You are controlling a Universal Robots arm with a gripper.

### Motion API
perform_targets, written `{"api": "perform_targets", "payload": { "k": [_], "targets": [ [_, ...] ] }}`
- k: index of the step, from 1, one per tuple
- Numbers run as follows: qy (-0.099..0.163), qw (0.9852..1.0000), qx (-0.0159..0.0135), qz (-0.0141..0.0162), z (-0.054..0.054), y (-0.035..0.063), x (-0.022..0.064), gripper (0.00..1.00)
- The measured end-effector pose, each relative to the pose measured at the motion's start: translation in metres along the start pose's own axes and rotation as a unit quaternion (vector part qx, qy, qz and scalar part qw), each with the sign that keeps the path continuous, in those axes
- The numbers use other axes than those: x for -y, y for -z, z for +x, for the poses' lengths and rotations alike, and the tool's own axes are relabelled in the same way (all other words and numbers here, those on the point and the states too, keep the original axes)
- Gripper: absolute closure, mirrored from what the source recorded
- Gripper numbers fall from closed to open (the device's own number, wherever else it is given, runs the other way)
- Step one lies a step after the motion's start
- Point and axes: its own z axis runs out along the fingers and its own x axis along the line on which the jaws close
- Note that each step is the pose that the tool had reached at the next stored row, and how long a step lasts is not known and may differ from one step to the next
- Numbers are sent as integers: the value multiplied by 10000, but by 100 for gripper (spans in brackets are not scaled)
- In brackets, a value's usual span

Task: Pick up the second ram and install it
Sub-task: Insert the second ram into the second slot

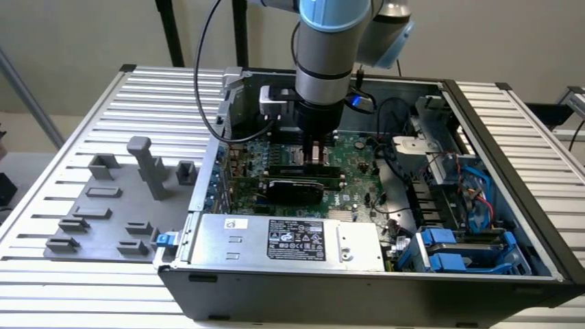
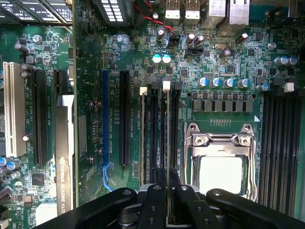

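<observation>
**Gripper holds RAM stick edge-on over the memory slots**

Exterior view: the arm [image 1: 331, 41] reaches straight down into the open PC case [image 1: 512, 226], which lies on a slatted table [image 1: 55, 288]. The gripper [image 1: 316, 152] hangs just over the motherboard [image 1: 352, 154], near the middle of the case. Its fingers are drawn close together; what sits between them is too small to make out here. At 6 o'clock from the gripper lies a black card [image 1: 297, 188], and beyond that, toward the near wall, the silver power supply [image 1: 288, 240]. At 9 o'clock from the case, on the table, stands a grey fixture [image 1: 114, 205] with upright blocks. Blue drive brackets [image 1: 457, 250] sit in the case at about 4 o'clock from the gripper.

Wrist view: the two black fingers [image 2: 155, 200] pinch a thin stick, the RAM [image 2: 167, 143], seen edge-on as a pale narrow line running away from the gripper [image 2: 167, 191] toward 12 o'clock. It lies in line with the black memory slots [image 2: 153, 129] with white end clips; whether it is seated or just above a slot cannot be told. At 3 o'clock from the stick is the square CPU socket [image 2: 220, 162] with its metal frame. At 9 o'clock run a black slot [image 2: 125, 119] and a blue slot [image 2: 105, 119]. More black memory slots [image 2: 279, 143] lie at 3 o'clock beyond the socket.
</observation>
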Motion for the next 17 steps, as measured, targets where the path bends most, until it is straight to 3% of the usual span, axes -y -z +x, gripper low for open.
{"api": "perform_targets", "payload": {
  "k": [9, 17],
  "targets": [
    [-13, 10000, -15, 2, 0, -3, 0, 86],
    [-33, 10000, -59, 5, 0, -9, 0, 86]
  ]
}}
